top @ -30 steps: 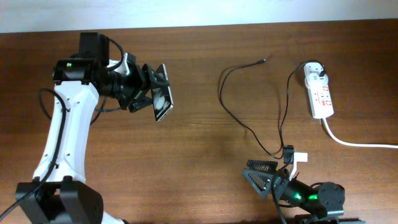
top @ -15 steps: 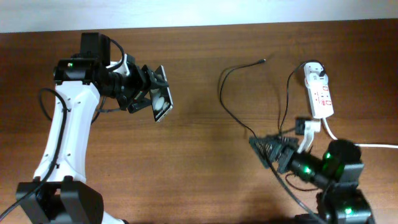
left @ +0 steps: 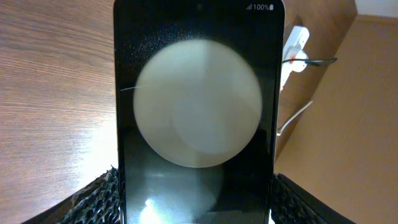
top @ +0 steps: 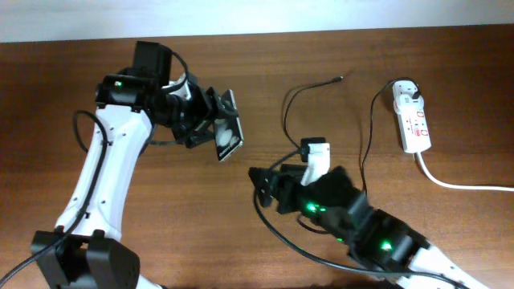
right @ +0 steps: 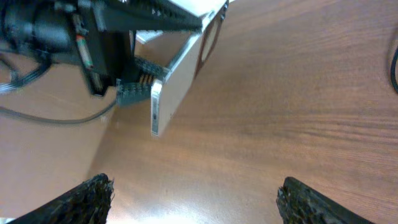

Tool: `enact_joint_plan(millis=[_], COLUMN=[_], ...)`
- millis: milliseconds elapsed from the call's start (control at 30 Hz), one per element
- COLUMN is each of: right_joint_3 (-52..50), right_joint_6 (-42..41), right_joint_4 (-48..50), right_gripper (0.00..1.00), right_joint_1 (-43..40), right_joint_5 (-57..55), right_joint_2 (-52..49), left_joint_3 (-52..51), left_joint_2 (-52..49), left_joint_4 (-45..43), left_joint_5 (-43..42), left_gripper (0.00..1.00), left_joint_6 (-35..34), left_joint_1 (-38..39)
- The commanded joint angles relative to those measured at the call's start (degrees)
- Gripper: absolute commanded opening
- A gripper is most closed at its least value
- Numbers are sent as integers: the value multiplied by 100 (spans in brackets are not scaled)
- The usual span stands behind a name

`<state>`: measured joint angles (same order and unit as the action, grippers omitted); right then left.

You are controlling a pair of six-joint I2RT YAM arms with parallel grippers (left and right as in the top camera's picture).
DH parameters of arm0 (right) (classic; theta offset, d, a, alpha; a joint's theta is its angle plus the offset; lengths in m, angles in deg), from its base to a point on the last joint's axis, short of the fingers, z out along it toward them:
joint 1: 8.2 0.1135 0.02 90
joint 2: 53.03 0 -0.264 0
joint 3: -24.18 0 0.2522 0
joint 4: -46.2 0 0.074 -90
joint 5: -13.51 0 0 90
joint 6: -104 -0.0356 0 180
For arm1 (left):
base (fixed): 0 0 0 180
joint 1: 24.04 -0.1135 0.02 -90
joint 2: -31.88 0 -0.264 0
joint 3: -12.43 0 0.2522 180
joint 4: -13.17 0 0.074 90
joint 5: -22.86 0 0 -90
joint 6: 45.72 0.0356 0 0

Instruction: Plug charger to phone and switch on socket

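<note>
My left gripper is shut on the phone and holds it tilted above the table at the left centre. In the left wrist view the phone fills the frame between the jaws. The charger cable lies loose at right centre, its metal tip free on the table near the back. Its white adapter sits in the socket at the far right. My right gripper is open and empty, just right of the phone. The right wrist view shows the phone edge-on ahead of the open jaws.
The socket's thick white cord runs off the right edge. The table's back edge meets a pale wall. My right arm's body lies over the cable's front loop. The socket also shows behind the phone in the left wrist view.
My right arm has swung from the front right corner to the centre, its open gripper now facing the phone. My left arm has carried the phone a little to the right.
</note>
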<state>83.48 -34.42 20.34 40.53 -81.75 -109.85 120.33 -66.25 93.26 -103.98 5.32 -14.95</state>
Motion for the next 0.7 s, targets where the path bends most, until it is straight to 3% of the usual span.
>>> enact_joint_plan(millis=[0,300,433,667], right_joint_3=[109,109,109,109], right_joint_6=[-356,-1099,-1268,-2328], right_joint_4=[693,1434,1449,1449], right_gripper=[85,67,54,43], right_joint_1=[387,468,461,461], right_joint_5=[-772,-1499,-1867,-2308], right_joint_2=[-562,-1403,-1456,-1482], left_joint_3=[7,7,7,7], left_joint_2=[162,162,162,162], left_joint_4=[-140,-227,-243,-245], left_joint_5=[177,529,673,673], left_gripper=[68,68,68,68], left_joint_6=[-179,-179,-177,-179], left_joint_1=[328,1080,1296,1327])
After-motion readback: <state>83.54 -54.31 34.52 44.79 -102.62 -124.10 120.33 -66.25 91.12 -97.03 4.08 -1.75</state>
